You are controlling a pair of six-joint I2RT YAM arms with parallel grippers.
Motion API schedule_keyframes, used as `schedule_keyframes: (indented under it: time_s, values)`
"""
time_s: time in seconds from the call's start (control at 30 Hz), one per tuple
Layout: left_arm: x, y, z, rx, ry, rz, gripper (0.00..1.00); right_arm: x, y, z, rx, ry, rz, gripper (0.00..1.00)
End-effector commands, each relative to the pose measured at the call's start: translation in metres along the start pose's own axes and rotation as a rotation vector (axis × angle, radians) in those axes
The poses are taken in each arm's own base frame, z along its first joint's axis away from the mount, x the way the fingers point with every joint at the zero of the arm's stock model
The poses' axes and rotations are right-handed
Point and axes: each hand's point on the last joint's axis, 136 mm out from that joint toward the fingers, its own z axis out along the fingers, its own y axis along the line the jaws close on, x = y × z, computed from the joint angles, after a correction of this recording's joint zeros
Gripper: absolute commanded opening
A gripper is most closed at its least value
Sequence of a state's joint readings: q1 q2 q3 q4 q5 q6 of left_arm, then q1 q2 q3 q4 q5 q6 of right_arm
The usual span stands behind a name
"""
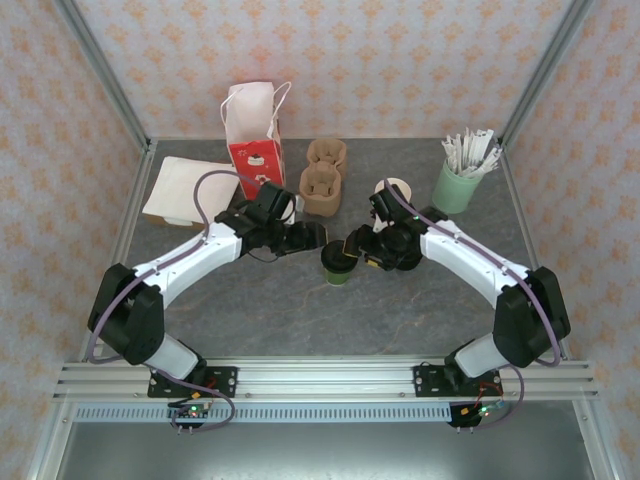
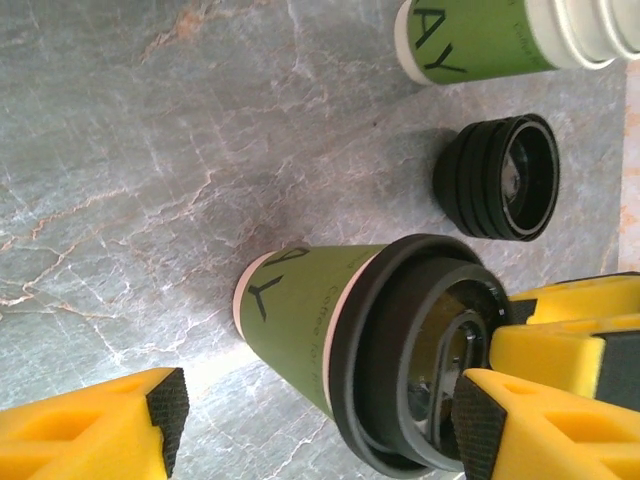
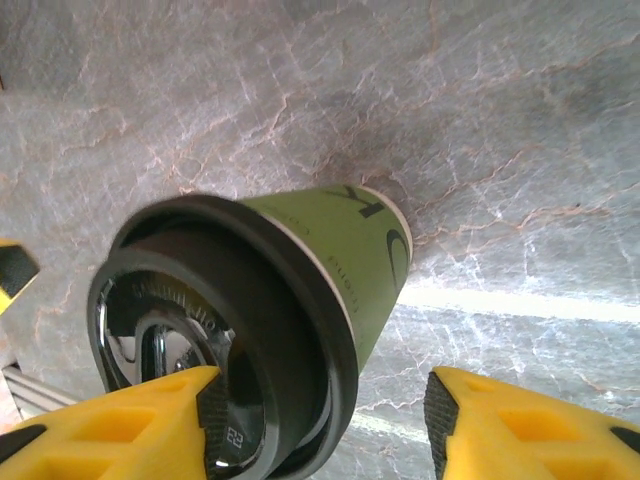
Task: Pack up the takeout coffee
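takeout coffee (image 1: 339, 262) sits between both sets of fingers. left fingers (image 2: 110, 425) apart, beside the lid; right fingers (image 3: 530, 430) apart, one by the lid (image 3: 200, 330). cup upright, centre of worktop (image 1: 250, 310). judgement: one arm should close squarely below the lid while the other clears.

I read the cup (image 3: 345, 245) as matt green paper, its lid (image 3: 200, 310) glossy black plastic. Worktop (image 2: 150, 150) looks like smooth grey veined stone, faint sheen.
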State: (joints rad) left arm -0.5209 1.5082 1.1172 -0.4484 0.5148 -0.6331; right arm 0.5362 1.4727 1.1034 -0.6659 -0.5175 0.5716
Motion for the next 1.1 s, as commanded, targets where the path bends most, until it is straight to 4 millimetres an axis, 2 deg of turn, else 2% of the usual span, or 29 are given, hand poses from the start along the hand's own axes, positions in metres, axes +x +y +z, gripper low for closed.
schedule_keyframes:
  time_s: [0.0,0.17,0.43,0.57,0.7,0.9,1.07]
  values:
    - [-0.022,-0.014,-0.028,0.025,-0.101,0.008,0.75,-0.012,0.004,-0.019,0.031,-0.077,-0.033,0.58]
    - [-0.027,-0.009,-0.042,0.018,-0.141,0.001,0.78,-0.023,0.013,-0.031,0.021,-0.126,-0.036,0.62]
    - [-0.033,-0.006,-0.059,0.036,-0.179,-0.018,0.79,-0.037,0.02,-0.062,0.025,-0.203,-0.044,0.68]
    - [-0.037,-0.01,-0.066,0.064,-0.184,-0.019,0.79,-0.038,0.019,-0.083,0.025,-0.244,-0.041,0.68]
    - [-0.039,-0.021,-0.067,0.095,-0.162,0.003,0.77,-0.029,0.015,-0.096,0.013,-0.26,-0.032,0.68]
    - [-0.039,-0.031,-0.057,0.144,-0.115,0.019,0.74,-0.007,0.017,-0.091,-0.102,-0.219,0.043,0.67]
    - [-0.039,-0.034,-0.041,0.174,-0.072,0.015,0.74,0.009,0.01,-0.071,-0.166,-0.189,0.113,0.67]
